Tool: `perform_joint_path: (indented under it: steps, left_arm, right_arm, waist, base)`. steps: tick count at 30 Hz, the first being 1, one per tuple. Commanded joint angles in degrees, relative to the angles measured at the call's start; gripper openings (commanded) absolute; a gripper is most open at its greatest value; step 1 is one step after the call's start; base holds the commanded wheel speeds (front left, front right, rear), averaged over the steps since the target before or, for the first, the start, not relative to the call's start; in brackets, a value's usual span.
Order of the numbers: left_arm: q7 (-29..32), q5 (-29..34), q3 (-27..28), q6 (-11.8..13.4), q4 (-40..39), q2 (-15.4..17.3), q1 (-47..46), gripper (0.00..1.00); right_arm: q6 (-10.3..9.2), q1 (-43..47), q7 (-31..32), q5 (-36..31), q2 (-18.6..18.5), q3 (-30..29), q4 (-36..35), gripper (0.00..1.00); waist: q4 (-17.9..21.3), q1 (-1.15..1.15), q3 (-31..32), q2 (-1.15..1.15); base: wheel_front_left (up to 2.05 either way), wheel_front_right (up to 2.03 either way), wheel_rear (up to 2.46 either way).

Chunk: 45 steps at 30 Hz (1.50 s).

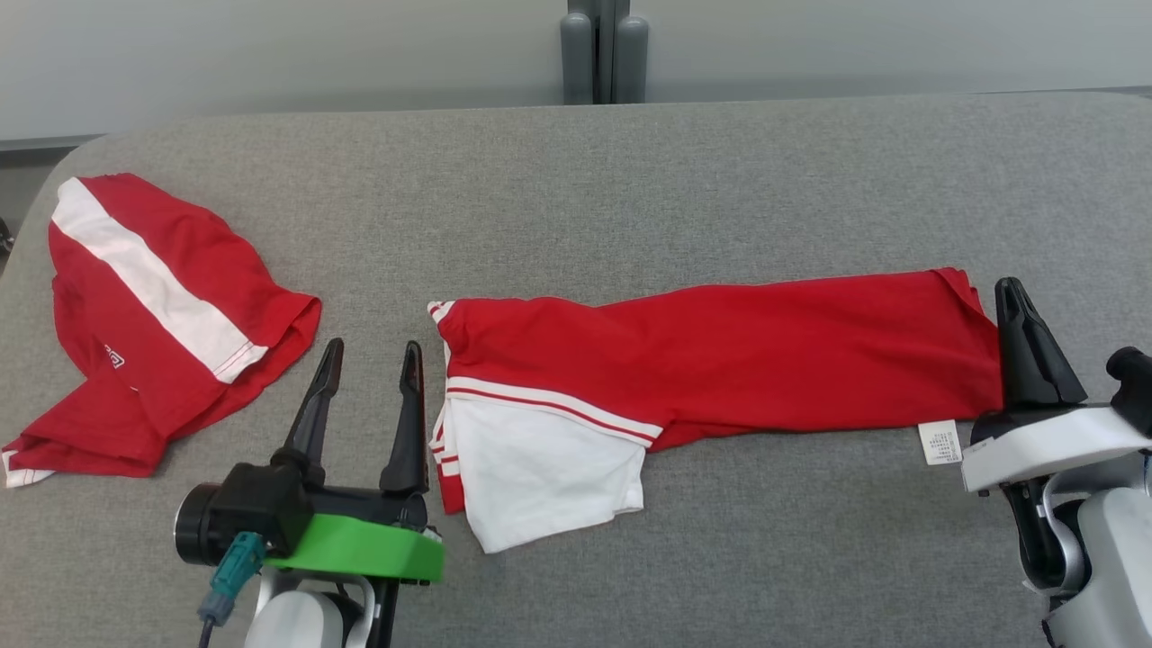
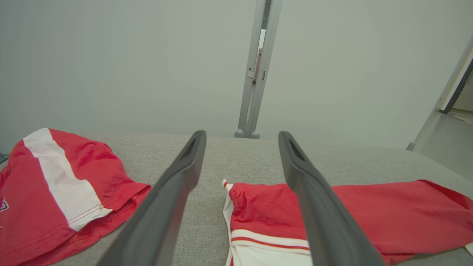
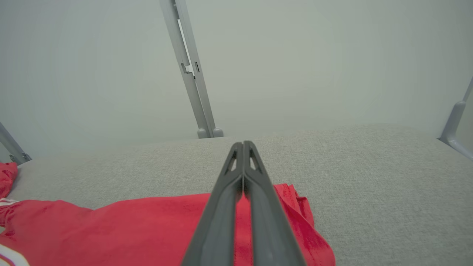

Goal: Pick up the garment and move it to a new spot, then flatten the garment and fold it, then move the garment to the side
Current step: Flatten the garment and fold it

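1. Two garments are counted on the grey table [image 1: 630, 180]. One is a long red garment [image 1: 720, 351] with white striped trim and a white panel, laid out as a strip. The other is a crumpled red garment [image 1: 153, 315] with a broad white band.
2. Two pairs of dark fingers are counted, one pair on each arm. One white label [image 1: 939, 442] is seen at the lower edge of the long red garment, just beside the right fingers [image 1: 1026, 351].
3. The left fingers [image 1: 315, 396] are spread wide apart and nothing is held between them. Bare table is seen through the gap in the head view.
4. The striped end of the long red garment is found just to the right of the left fingers. Contact with the nearer finger cannot be told. The crumpled red garment is found to their left, apart from them.
5. The right fingers are pressed together and closed, and no cloth is seen between their tips.
6. In the right wrist view, the plain red end of the long red garment is seen beneath the right fingers, and their tips are seen past its edge over bare table. Contact with the cloth cannot be told.
7. The long red garment lies between the two pairs of fingers.
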<state>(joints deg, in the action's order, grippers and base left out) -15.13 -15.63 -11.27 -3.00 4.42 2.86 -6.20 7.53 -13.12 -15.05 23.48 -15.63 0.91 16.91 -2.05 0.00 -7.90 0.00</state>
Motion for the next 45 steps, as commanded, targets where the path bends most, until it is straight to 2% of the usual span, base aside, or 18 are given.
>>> perform_joint_path:
  steps: [1,2,8,15,22,28,31,36,45]
  left_arm:
    - [0.0,1.5,-0.3,0.2,0.0,0.1,0.9,1.00]
    - [0.0,1.7,-0.5,0.2,-0.1,0.1,1.2,1.00]
    - [0.0,3.4,-0.8,1.3,-1.4,0.1,2.5,1.00]
    - [0.0,3.3,-1.5,0.8,-0.7,0.1,1.5,1.00]
    - [0.0,4.1,-2.9,-0.2,0.2,0.1,-0.5,1.00]
    - [0.0,4.9,-3.3,-1.1,0.6,0.1,-2.0,1.00]
    - [0.0,4.2,-1.9,-0.9,1.0,0.1,-3.0,1.00]
    - [0.0,5.1,-0.3,-1.7,1.2,0.1,-4.3,1.00]
    - [0.0,5.5,-0.4,-2.3,1.5,0.1,-3.9,1.00]
  right_arm:
    - [-0.09,1.8,-0.2,-2.0,0.9,-0.9,-3.0,0.64]
    - [-0.09,3.0,-0.2,-2.6,1.9,-1.6,-5.3,1.00]
    - [-0.09,7.1,-0.2,-5.5,4.8,-3.3,-12.0,1.00]
    - [-0.09,6.0,-0.2,-5.4,4.8,-5.1,-9.4,1.00]
    - [-0.09,1.1,-0.2,-5.9,3.1,-8.8,0.6,1.00]
    - [-0.09,-4.8,-0.2,-4.9,1.5,-10.9,14.3,1.00]
    - [-0.10,-6.4,-0.2,-6.3,0.8,-12.8,19.0,1.00]
    - [-0.09,-8.1,-0.2,-6.7,1.9,-14.7,23.9,1.00]
    - [-0.09,-9.4,0.1,-3.7,3.1,-11.9,30.1,1.00]
  waist:
    - [0.1,0.00,0.2,0.00]
    - [0.1,0.00,0.2,0.00]
    - [0.3,0.00,0.2,0.00]
    - [-0.7,0.00,-1.4,0.00]
    - [-2.8,0.00,-5.1,0.00]
    - [-4.7,0.00,-8.2,0.00]
    - [-5.5,0.00,-8.8,0.00]
    - [-6.2,0.00,-9.2,0.00]
    - [-5.5,0.00,-8.9,0.00]
  base:
    - [0.00,0.00,0.00]
    - [0.00,0.00,0.00]
    - [0.00,0.00,0.00]
    - [0.00,0.00,0.00]
    - [0.00,0.00,0.00]
    - [0.00,0.00,0.00]
    - [0.00,0.00,0.00]
    - [0.00,0.00,0.00]
    - [0.00,0.00,0.00]
